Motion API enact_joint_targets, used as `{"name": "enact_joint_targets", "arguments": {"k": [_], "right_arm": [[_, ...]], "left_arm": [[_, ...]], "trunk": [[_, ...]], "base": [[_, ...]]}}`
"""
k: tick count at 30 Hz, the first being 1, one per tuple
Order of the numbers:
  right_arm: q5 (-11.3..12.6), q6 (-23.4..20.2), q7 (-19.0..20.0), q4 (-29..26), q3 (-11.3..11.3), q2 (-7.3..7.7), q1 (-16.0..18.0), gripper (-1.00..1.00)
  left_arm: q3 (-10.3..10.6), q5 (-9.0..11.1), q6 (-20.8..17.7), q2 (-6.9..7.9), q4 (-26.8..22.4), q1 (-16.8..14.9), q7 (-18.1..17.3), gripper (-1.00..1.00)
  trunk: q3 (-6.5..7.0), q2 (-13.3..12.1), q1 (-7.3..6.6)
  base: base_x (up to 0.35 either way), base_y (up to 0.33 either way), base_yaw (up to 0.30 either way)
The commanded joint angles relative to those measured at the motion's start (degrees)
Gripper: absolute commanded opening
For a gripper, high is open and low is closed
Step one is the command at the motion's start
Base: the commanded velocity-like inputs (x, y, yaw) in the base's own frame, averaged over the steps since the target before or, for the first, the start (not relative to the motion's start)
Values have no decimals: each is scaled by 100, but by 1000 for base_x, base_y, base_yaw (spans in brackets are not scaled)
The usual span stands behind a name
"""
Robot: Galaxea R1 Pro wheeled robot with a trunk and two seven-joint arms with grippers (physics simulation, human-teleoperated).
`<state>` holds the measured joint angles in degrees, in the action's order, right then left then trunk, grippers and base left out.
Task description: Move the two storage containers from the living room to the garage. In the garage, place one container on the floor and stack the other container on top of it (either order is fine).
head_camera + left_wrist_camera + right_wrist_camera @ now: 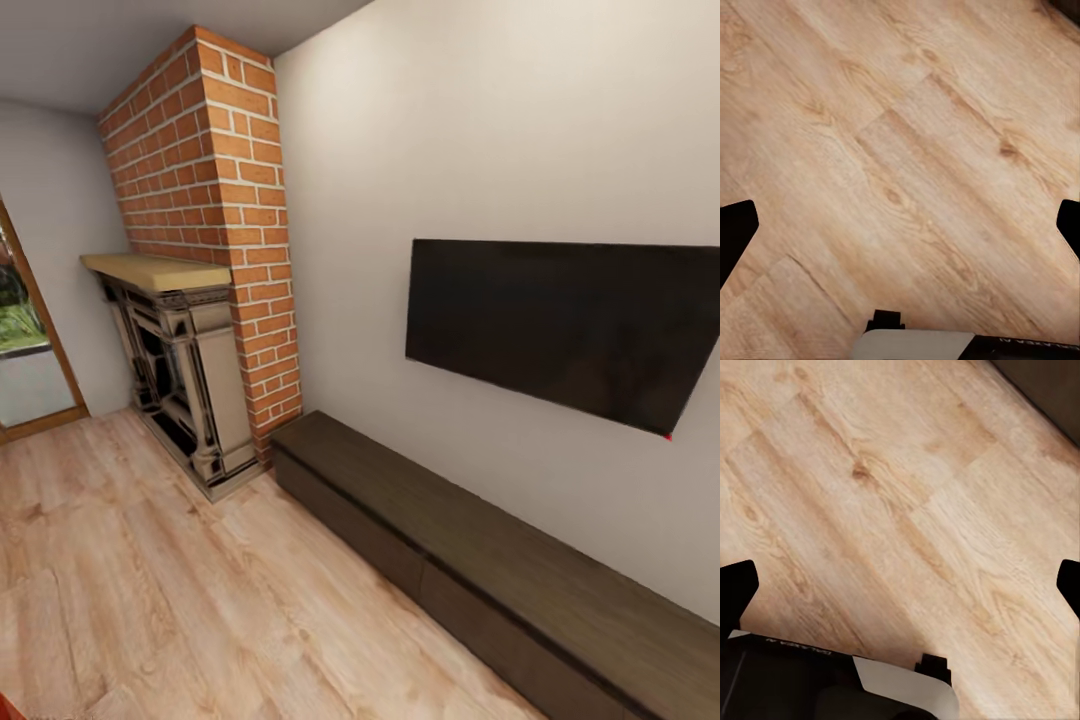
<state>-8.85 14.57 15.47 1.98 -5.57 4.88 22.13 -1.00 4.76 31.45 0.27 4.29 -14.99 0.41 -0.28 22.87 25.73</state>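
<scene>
— What's in front of you?

— I'm facing a smooth, pale beige wall [480,130] in the living room. A flat black television [560,325] hangs on it at the right of the head view, a thin glossy rectangle with a tiny red dot at its lower right corner. Under it a long, low cabinet [480,555] of dark brown wood runs along the wall toward the lower right, with flat fronts and a matte grain.

— And to the left?

— A brick chimney [225,200] rises to the ceiling, orange-red bricks with pale mortar lines. At its foot is a fireplace [185,380] with an ornate carved beige surround and a thick, light wooden mantel [155,270] on top. At the far left edge a wood-framed glass door [30,350] shows greenery outside.

— The floor?

— Light wood planks [170,590], wavy grain and dark knots, clear in both wrist views.

— Your grippers?

— My left gripper [900,225] has its two black fingertips far apart at the frame's side edges, nothing between them but planks. My right gripper [900,585] is the same: spread wide, empty, over bare wood, with the dark cabinet's edge in the upper right corner.

— The containers?

— I can only make out a small orange-red sliver [8,706] at the lower left corner of the head view; I can't tell what it is.
</scene>
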Motion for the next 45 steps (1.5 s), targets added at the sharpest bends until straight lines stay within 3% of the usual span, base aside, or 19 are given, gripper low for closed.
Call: {"name": "enact_joint_targets", "arguments": {"k": [1, 18, 45], "right_arm": [[-55, 38, 9, 21, -50, 4, 5, 100], [-55, 37, 9, 21, -51, 4, 2, 100], [-55, 41, 9, 21, -58, 4, 5, 100]], "left_arm": [[-6, 25, 36, -1, 27, -9, -7, 100], [-6, 25, 36, -1, 26, -12, -6, 100], [-6, 25, 36, -1, 26, -8, -6, 100]], "trunk": [[-3, 5, 5], [-3, 5, 5], [-3, 5, 5]], "base": [[292, -186, 289], [283, -119, 289], [280, -4, 289]]}}
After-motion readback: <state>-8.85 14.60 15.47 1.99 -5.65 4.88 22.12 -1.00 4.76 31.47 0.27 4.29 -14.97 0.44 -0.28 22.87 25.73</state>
